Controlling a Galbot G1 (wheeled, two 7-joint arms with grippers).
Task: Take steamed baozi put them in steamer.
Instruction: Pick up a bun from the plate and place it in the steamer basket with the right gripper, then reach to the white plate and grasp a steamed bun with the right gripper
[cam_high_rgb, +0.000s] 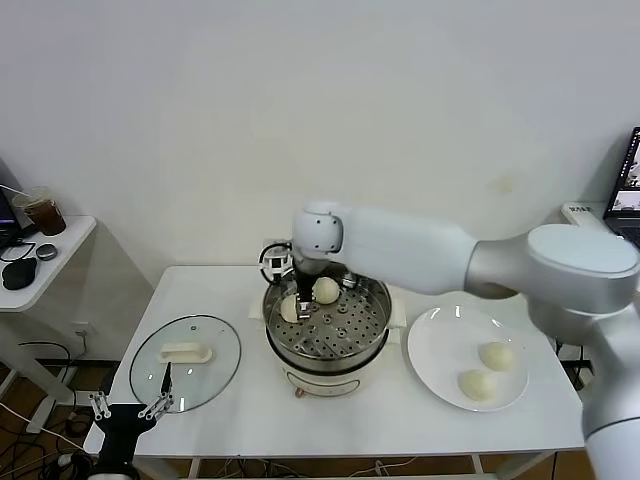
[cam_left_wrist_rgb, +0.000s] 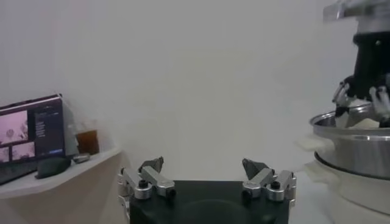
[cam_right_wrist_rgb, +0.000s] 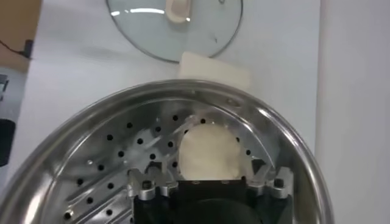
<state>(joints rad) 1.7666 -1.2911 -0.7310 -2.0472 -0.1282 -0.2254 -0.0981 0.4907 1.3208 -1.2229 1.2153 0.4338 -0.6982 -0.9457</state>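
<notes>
Right tool (cam_high_rgb: 297, 303) sits inside the steamer (cam_high_rgb: 372, 340), far-left part of the perforated tray, fingers spread wide either side of a baozi (cam_right_wrist_rgb: 210, 152) resting on the tray; looks like a release, bun not gripped. 2nd baozi (cam_high_rgb: 326, 290) lies just beside it in the steamer, toward the far rim. 2 more baozi (cam_high_rgb: 496, 355) wait on the white plate (cam_high_rgb: 432, 345), right of the steamer on the counter (cam_high_rgb: 220, 290). Glass lid (cam_high_rgb: 185, 362) lies flat left of the steamer, likely set aside to keep the pot open. Left tool (cam_left_wrist_rgb: 204, 176) is held up, left of the steamer near the lid, fingers wide, empty. Task looks half done.
</notes>
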